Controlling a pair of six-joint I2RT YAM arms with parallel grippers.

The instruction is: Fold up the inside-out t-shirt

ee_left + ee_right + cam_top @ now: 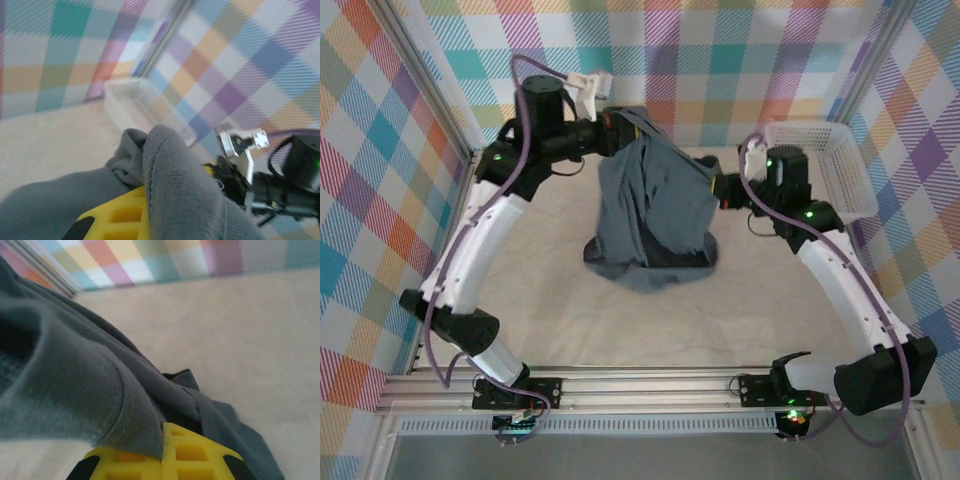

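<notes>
L tool (pixel 622 127) & R tool (pixel 163 442) pinch t-shirt (pixel 655 215) aloft.

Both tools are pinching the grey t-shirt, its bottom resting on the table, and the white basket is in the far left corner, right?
Not quite: the top external view shows the white basket in the far right corner. The rest holds: left tool and right tool both pinch the grey t-shirt, its bottom on the table.
</notes>
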